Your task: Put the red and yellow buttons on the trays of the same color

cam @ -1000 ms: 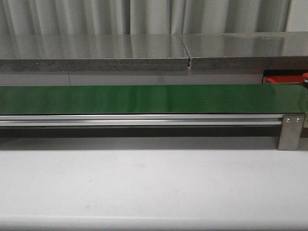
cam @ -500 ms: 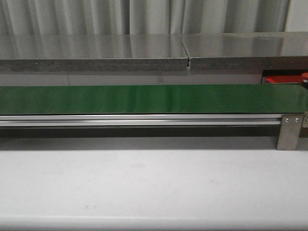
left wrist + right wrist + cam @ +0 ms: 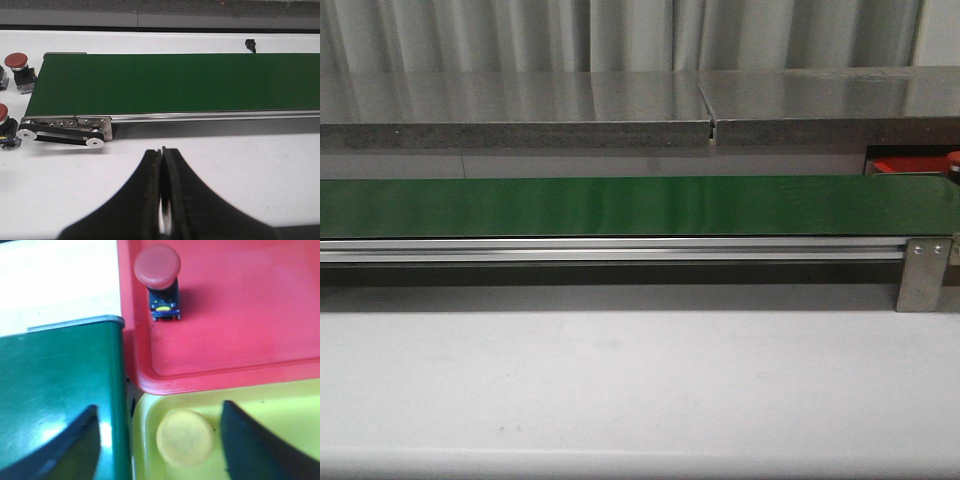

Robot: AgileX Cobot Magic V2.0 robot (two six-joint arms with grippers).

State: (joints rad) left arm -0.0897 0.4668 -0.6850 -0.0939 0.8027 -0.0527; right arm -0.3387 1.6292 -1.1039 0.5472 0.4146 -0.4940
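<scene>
A red button (image 3: 158, 267) stands on its black base in the red tray (image 3: 240, 340). Right beside it is the yellow tray (image 3: 280, 410), where a yellow button (image 3: 184, 437) rests near the corner. My right gripper (image 3: 160, 412) is open above that corner. One finger is over the belt and the other over the yellow tray, and neither touches the button. My left gripper (image 3: 161, 150) is shut with nothing in it, over the white table. Two more red buttons (image 3: 17, 62) (image 3: 2, 117) stand by the belt's end. In the front view only a sliver of the red tray (image 3: 910, 165) shows.
The long green belt (image 3: 620, 205) crosses the table on an aluminium rail, with a metal bracket (image 3: 922, 275) at the right. Its end (image 3: 60, 375) abuts both trays. A pulley drive (image 3: 65, 135) is at the other end. A grey shelf (image 3: 520, 110) runs behind.
</scene>
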